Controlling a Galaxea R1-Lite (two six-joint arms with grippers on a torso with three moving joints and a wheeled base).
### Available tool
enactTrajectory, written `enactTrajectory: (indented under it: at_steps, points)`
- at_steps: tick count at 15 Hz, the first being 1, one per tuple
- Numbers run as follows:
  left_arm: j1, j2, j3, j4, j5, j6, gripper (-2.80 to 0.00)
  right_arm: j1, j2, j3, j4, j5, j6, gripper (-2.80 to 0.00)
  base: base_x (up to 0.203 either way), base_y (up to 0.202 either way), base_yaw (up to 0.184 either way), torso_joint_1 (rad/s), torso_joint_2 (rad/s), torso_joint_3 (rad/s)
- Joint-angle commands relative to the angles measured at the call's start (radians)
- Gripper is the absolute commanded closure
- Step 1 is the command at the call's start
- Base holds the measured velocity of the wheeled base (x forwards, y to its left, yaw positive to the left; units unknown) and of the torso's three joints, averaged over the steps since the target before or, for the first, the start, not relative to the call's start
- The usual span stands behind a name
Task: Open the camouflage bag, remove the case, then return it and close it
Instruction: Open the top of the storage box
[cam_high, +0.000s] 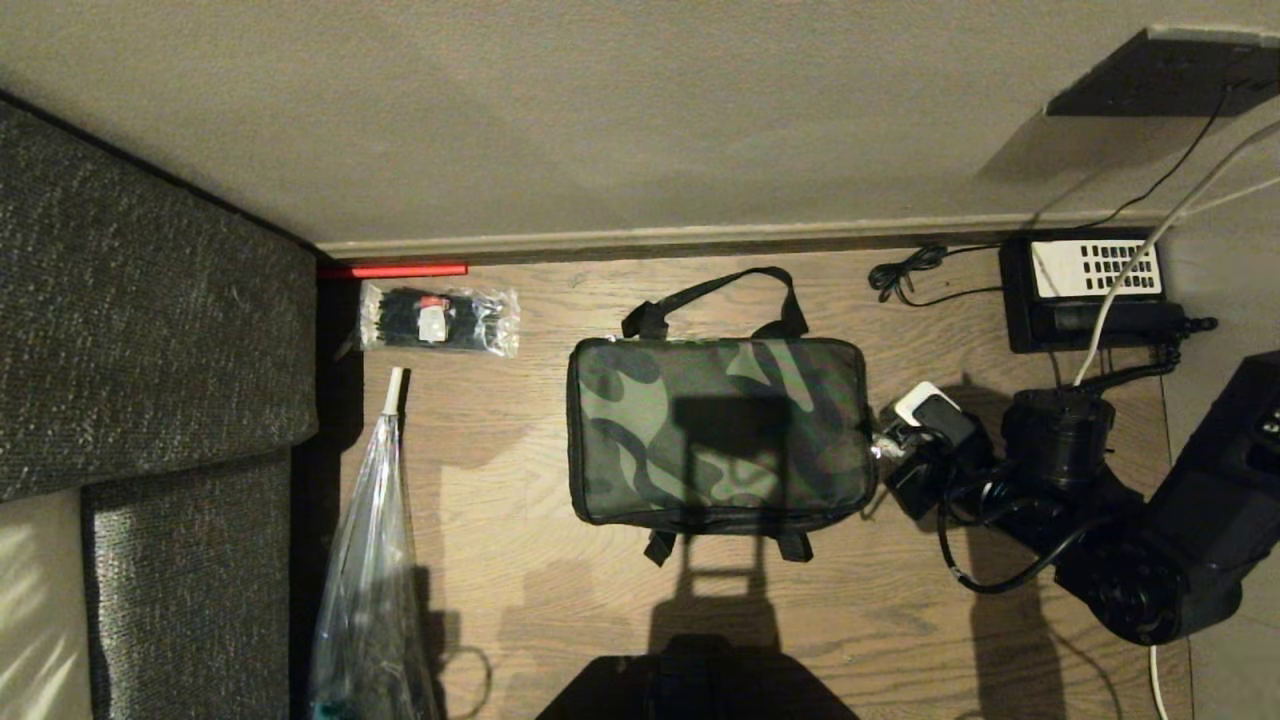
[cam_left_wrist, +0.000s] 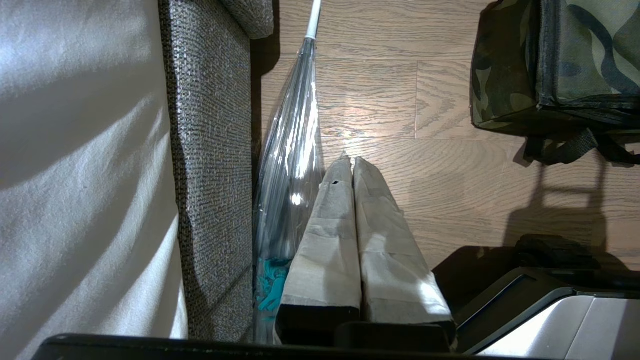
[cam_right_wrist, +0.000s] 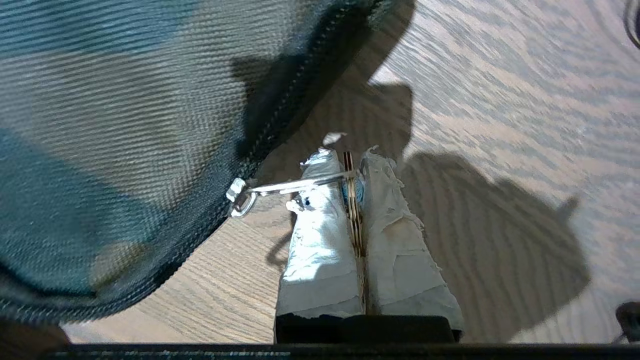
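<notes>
**Pinching the zip pull at the bag's end**

My right end effector is pressed together on the thin silver metal zip pull of the boxy green-and-black camouflage fabric bag. In the right wrist view the pull runs from its little ring at the black zip line straight in between my taped white fingers.

I judge the bag soft and light: woven cloth walls that will give and drag along the wooden floor if I tug hard. It may slide toward me rather than unzip. The pull is the only sensible hold for opening. It is small, smooth and slippery, so I want to draw along the zip line, not away from it, or it may slip out of my pinch. The black webbing handles look floppy and suit lifting, not opening.

The bag lies flat and shut on the floor, with black edge trim round its lid. One handle loops out on its side nearer the wall, and short strap ends show on the opposite side. A clear plastic packet of black ties lies well apart from the bag, and a black desk phone lies beyond its zip-pull end. The case is not visible.

My left end effector hangs idle, fingers pressed together on nothing, away from the bag and just beside a clear folded umbrella.
</notes>
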Motion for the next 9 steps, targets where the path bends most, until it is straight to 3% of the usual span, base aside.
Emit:
enactTrajectory:
  at_steps: [1, 3, 9]
  points:
    - [0.0, -0.001, 0.003, 0.0, 0.0, 0.0, 0.0, 0.0, 0.001, -0.018, -0.007, -0.038, 0.026, 0.0, 0.0, 0.0, 0.0, 0.0, 0.0, 0.0]
    - [0.0, -0.001, 0.003, 0.001, 0.0, 0.0, 0.0, 0.0, 0.002, -0.04, -0.006, -0.072, 0.046, 0.0, 0.0, 0.0, 0.0, 0.0, 0.0, 0.0]
    - [0.001, -0.001, 0.003, 0.0, 0.0, 0.0, 0.0, 0.001, -0.002, -0.047, -0.003, -0.073, 0.053, 0.0, 0.0, 0.0, 0.0, 0.0, 0.0, 0.0]
